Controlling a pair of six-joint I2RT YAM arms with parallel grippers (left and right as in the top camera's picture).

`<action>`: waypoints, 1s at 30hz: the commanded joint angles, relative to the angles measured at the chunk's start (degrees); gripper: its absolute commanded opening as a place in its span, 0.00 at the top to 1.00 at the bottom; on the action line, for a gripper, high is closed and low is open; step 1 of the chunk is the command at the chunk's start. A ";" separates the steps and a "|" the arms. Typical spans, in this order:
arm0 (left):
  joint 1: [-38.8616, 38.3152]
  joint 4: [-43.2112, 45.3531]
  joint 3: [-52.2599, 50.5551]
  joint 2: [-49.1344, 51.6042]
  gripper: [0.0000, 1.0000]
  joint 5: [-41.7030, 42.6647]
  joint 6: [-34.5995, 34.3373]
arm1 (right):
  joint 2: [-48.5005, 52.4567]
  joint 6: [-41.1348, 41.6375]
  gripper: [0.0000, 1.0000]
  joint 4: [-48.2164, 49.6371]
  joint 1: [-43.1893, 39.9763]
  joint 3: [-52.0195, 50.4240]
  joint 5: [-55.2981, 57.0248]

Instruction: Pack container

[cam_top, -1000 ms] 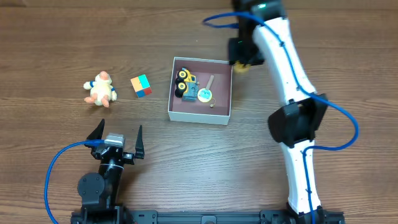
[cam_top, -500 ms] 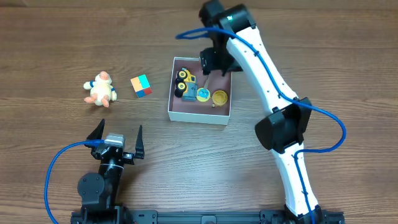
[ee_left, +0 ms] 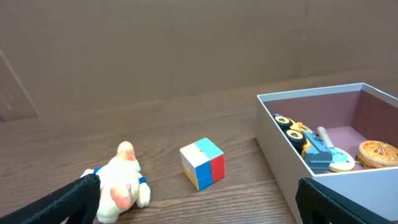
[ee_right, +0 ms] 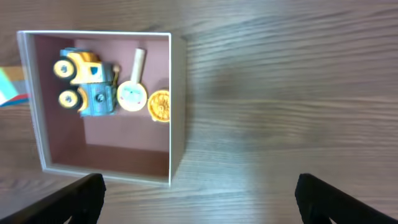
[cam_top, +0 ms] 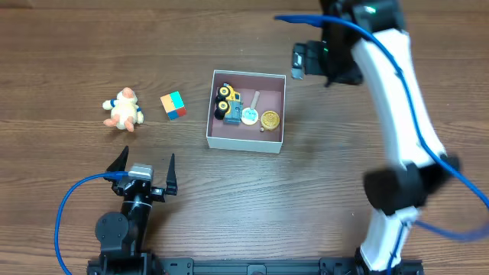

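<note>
The container (cam_top: 244,142), a shallow white box with a pink inside, sits mid-table. In it lie a yellow and blue toy truck (cam_top: 228,103), a small spoon-like toy with a pale blue disc (cam_top: 250,114) and a golden round piece (cam_top: 270,119). My right gripper (cam_top: 317,61) hovers open just beyond the box's far right corner, holding nothing. The right wrist view looks down on the container (ee_right: 177,112) and golden piece (ee_right: 159,104), with the right gripper (ee_right: 199,199) over bare wood. My left gripper (cam_top: 144,169) stands open near the front left, empty. The left wrist view shows the left gripper (ee_left: 199,211) and the container (ee_left: 280,149).
A cream plush duck (cam_top: 124,110) and a multicoloured cube (cam_top: 173,105) lie left of the box. Both show ahead of the left fingers: the duck (ee_left: 121,183) and the cube (ee_left: 202,163). A blue cable loops beside the left arm's base (cam_top: 65,214).
My right gripper came over the box, opened and let go of the golden round piece, which now lies inside. It then swung up and right. The left arm stayed still.
</note>
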 commanded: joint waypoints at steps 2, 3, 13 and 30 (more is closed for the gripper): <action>-0.09 0.07 -0.17 -0.48 0.00 -0.13 0.46 | -16.33 -0.26 0.00 -0.20 -1.16 -13.42 4.48; -0.09 0.07 -0.17 -0.48 0.00 -0.13 0.46 | -20.52 -0.17 0.00 -0.15 -1.66 -17.07 4.48; -0.09 0.07 -0.17 -0.48 0.00 -0.13 0.46 | -54.82 6.62 0.00 14.01 -4.76 -48.17 10.40; -0.09 0.07 -0.17 -0.48 0.00 -0.13 0.46 | -69.46 10.49 0.00 65.40 -4.83 -94.07 4.52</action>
